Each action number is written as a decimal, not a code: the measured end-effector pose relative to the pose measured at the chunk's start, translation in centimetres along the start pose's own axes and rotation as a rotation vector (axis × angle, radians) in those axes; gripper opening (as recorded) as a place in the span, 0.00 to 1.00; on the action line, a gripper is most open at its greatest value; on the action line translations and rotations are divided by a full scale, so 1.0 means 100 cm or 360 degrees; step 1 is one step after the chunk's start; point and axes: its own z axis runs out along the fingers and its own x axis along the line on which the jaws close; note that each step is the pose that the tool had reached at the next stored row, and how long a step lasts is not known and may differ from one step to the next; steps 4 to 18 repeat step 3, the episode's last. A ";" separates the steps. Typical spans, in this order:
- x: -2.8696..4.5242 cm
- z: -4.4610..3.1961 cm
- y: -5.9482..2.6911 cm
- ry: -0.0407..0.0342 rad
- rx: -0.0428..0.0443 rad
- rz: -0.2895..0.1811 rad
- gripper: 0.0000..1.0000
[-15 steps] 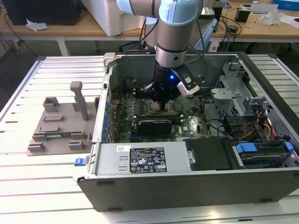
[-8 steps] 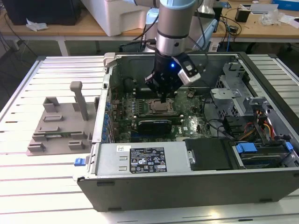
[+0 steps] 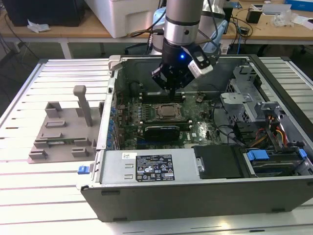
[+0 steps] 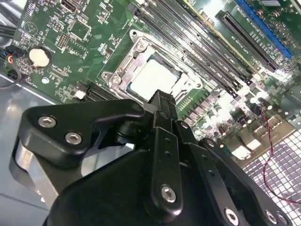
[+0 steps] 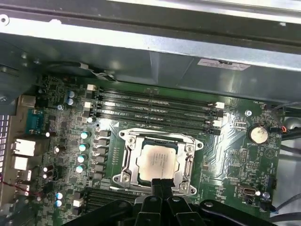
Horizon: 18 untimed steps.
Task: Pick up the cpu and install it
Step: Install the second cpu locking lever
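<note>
Open computer case [image 3: 195, 196] lay on a slatted metal table [image 3: 49, 186], cluttered desks behind. The silvery square cpu [image 5: 157, 161] sat in its socket [image 5: 123, 175], mid-frame. The gripper [image 5: 159, 184] hovered above, fingers pressed together, empty.

Near edge of cpu [image 5: 155, 162] hidden behind gripper [image 5: 160, 184] — gripper body cut off by frame edge.

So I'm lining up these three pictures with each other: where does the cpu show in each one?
Exterior view: the cpu lies in the socket at the middle of the motherboard, just below the pincer.
First wrist view: the cpu sits in the metal socket frame, right ahead of the pincer's tips.
Second wrist view: the cpu is a pale square in the socket frame.
Shared landmark: the round coin battery.
</note>
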 end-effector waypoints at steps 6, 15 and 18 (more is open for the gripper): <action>0.0000 0.0000 0.0000 0.0000 0.0000 0.0000 0.11; 0.0000 0.0000 0.0000 0.0000 0.0000 0.0000 0.11; 0.0000 0.0000 0.0000 0.0000 0.0000 0.0000 0.11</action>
